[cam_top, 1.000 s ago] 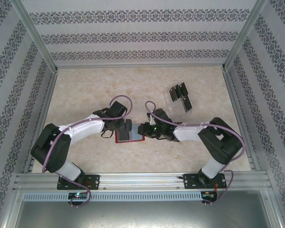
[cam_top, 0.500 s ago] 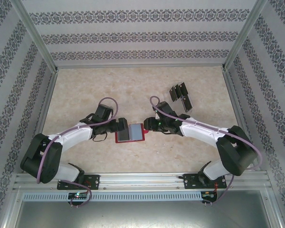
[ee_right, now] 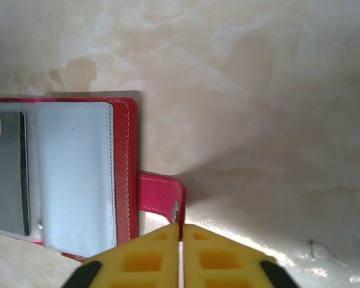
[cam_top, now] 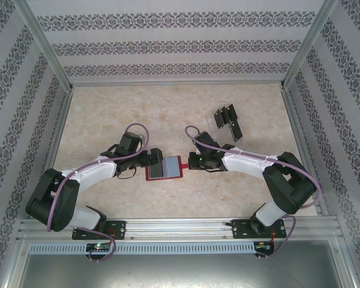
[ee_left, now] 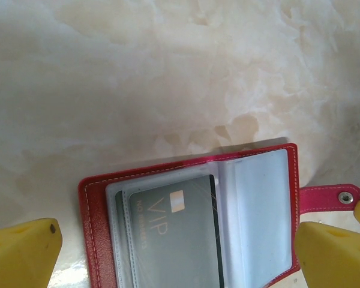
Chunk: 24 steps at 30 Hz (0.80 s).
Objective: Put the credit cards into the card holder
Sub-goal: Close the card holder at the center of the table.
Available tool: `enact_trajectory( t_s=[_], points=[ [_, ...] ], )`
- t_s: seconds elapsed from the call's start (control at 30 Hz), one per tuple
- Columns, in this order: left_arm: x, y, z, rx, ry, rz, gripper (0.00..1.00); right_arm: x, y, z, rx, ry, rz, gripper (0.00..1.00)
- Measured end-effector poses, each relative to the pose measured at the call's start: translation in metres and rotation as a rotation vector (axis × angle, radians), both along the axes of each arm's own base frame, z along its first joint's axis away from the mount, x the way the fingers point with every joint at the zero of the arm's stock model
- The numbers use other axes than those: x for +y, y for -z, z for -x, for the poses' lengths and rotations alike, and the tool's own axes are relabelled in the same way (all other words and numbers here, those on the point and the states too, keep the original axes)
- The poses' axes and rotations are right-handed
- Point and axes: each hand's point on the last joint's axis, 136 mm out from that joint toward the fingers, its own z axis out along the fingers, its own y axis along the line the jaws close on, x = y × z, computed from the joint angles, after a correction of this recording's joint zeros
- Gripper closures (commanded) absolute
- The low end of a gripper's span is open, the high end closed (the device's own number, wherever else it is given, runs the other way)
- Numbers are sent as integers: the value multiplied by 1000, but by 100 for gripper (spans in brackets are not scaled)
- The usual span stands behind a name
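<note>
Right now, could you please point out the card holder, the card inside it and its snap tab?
card holder [ee_left: 96, 228]: left wrist view, red left border.
credit card [ee_left: 186, 252]: left wrist view, dark face.
snap tab [ee_right: 159, 197]: right wrist view, middle of strap.

Patterned walls [cam_top: 180, 45], pale marbled tabletop [cam_top: 108, 114]

White-shelled left arm [cam_top: 93, 171] with bulky black joints, lower left of the overhead frame; matching white-shelled right arm [cam_top: 246, 161], lower right. Thin purple cables [cam_top: 132, 126] looped along both. Black base plates [cam_top: 99, 230] at the bottom. Blocky yellow plastic fingers [ee_left: 21, 252], dark screw hole in one. Square-recessed yellow fingers [ee_right: 135, 261], black patches beside.
</note>
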Motion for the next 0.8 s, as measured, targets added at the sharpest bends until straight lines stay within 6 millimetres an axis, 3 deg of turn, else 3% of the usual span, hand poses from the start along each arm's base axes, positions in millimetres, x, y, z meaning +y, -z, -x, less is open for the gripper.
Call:
enact_trajectory(
  t_s=[0.4,0.8],
  points=[
    [-6,16,-1,6,22,33,0,1,4,-2,1,-2,2,100],
    [-13,8,-2,-12,29,92,0,1,10,-1,11,-2,10,100]
  ],
)
